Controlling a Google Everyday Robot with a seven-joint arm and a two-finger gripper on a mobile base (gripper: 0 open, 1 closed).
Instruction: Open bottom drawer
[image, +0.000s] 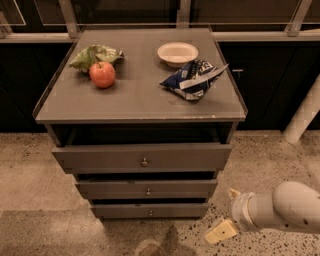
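Observation:
The bottom drawer (150, 210) is the slimmest grey-brown front, lowest of three in the cabinet, with a tiny round knob (150, 213) at its centre. Its front sits further back than the two drawers above it. My gripper (226, 215) is low at the right, just off the drawer's right end and above the speckled floor, on a white arm coming in from the right edge. One cream fingertip (221, 232) points down and left; a second shows higher up. It holds nothing that I can see.
The middle drawer (146, 188) and the top drawer (142, 157) stick out above the bottom one. On the cabinet top (135, 95) lie an apple (102, 74), a green bag (96, 53), a white bowl (177, 52) and a blue chip bag (192, 79). A white post (303, 116) stands at the right.

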